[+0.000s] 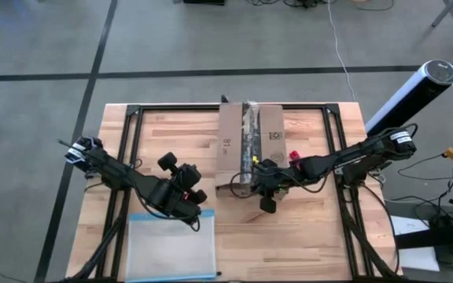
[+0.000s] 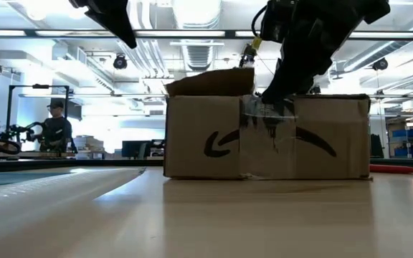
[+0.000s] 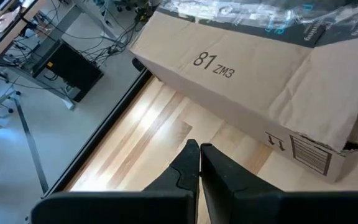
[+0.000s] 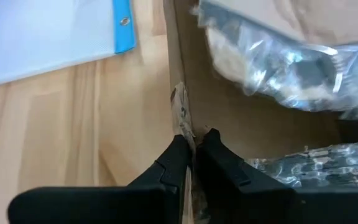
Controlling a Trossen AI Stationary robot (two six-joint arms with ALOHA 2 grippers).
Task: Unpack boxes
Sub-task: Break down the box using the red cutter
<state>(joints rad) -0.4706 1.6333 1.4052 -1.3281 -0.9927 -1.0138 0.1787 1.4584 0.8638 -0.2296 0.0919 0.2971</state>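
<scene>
Here the box [image 4: 185,118] flap edge sits pinched between the right fingers [image 4: 178,155].

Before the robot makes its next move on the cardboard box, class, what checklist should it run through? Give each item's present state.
1. Right claw has hold of the box: ok, its fingers are pinched shut on the edge of a flap.
2. Tape along the top seam is parted: cannot tell; it looks crumpled.
3. One flap is lifted: ok, in the low view it stands raised on one side.
4. Left claw is out of the way: ok, it is shut, empty, beside the box.
5. Plastic pouch lies apart from the box: ok.
6. Box contents are safe to pull out: cannot tell.
</scene>
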